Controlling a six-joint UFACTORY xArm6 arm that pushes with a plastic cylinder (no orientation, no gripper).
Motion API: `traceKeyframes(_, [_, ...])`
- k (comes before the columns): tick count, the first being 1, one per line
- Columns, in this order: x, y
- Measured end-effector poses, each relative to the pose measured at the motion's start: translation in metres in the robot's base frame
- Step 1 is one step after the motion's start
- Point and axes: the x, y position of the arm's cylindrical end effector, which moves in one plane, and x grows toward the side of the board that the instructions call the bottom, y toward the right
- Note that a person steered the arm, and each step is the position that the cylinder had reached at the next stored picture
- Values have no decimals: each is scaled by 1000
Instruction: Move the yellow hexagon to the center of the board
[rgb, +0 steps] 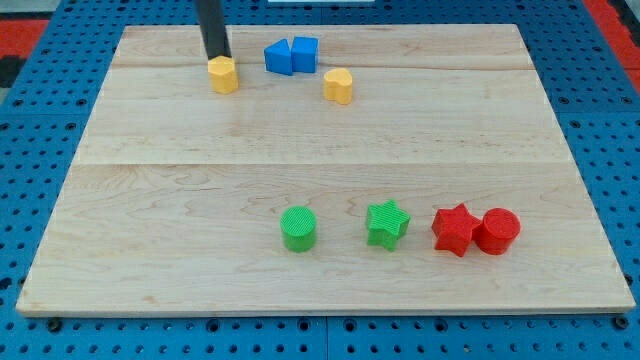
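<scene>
Yellow hexagon sits near the view's top-left part of the wooden board, far from the board's middle, which lies below it and to the view's right. It rests flat on one of its faces, upright.

The tip of the dark rod stands just behind the hexagon, at its top edge, touching or all but touching; exact contact cannot be told from this angle. The rod rises straight out of the view's top. The arm has no pincer: only the plain rod, so there is nothing to be apart, together or clamped.

To the view's right of the hexagon, near the top edge, two blue blocks stand pressed together: a blue triangular block on the left and a blue cube on the right. Below and right of these, apart from them, is a second yellow block, rounded, perhaps heart-shaped; shape not certain.

Lower row, well apart from the top group: green cylinder, then a green star near it on the view's right, then a red star touching a red cylinder at the row's right end.

The board lies on a blue pegboard surface.
</scene>
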Motion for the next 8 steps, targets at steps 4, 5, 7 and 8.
traceKeyframes(4, [42, 192])
traceKeyframes(5, [38, 167])
traceKeyframes(7, [42, 98])
traceKeyframes(8, [82, 100])
